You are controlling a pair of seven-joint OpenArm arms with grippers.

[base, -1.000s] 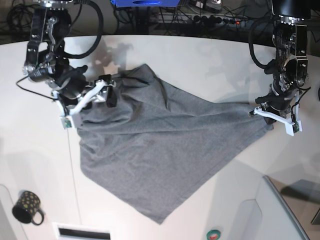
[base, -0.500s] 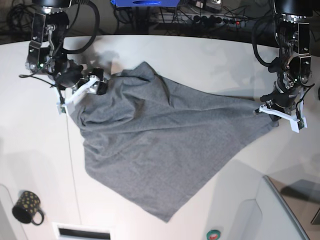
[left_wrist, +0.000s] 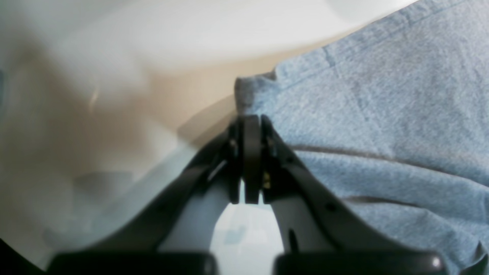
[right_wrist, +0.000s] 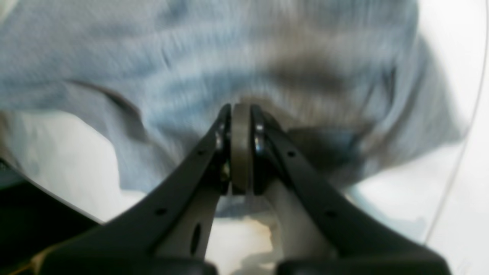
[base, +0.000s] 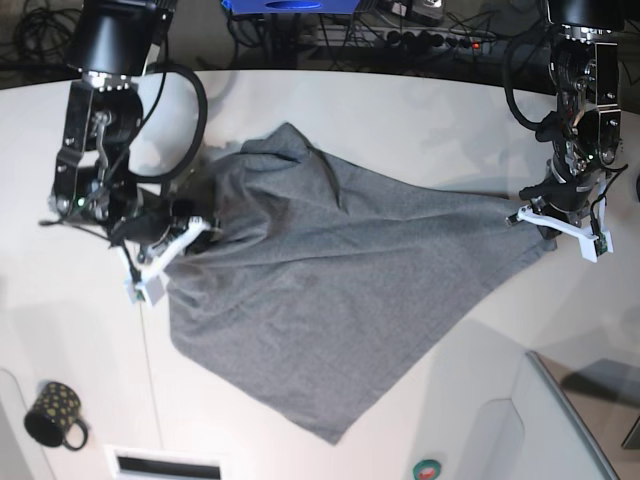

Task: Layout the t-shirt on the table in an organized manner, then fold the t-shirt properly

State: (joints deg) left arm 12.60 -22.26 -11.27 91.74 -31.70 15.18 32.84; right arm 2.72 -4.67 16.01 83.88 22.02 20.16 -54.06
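Since a second ago the right gripper [base: 205, 228] has swung from the shirt's upper left fold down its left side, and its jaws have snapped together; the right wrist view shows the pads meeting with blurred grey cloth just beyond, so whether any fabric is caught I cannot tell. Across the table [base: 420, 110], the left gripper [base: 522, 218] stays pinched shut on the t-shirt [base: 320, 290] at its right corner hem, near the table's right edge. Heather-grey cloth lies rumpled over the table's middle, one point reaching toward the near edge. No label or writing can be read on it. A dark dotted mug [base: 52, 415] stands by the near left corner.
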